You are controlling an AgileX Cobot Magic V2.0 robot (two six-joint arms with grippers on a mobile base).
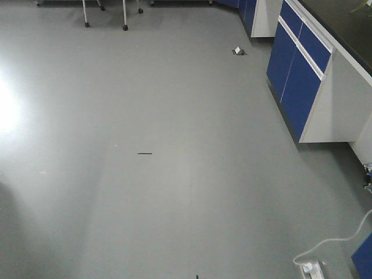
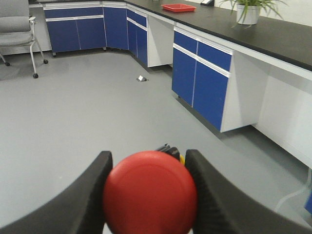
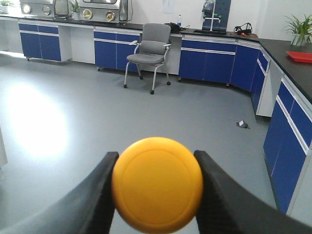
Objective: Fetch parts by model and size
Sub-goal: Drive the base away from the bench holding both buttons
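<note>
In the left wrist view a red mushroom-cap push-button switch [image 2: 149, 193] fills the space between my left gripper's [image 2: 149, 195] two black fingers [image 2: 87, 200], which are shut on it; a bit of its dark base and a yellow strip show behind the cap. The right wrist view shows a yellow push-button switch [image 3: 157, 183] clamped the same way in my right gripper [image 3: 157, 187], black fingers [image 3: 222, 195] pressing both sides of the cap. Both switches are carried above the grey floor. Neither gripper appears in the front view.
Blue cabinets under a black counter [image 1: 299, 72] run along the right. A small object [image 1: 238, 52] lies on the floor near them. A grey chair [image 3: 151, 51] stands by the far cabinets. A white cable and power strip [image 1: 311, 266] lie at the lower right. Chair legs [image 1: 104, 14] at the top.
</note>
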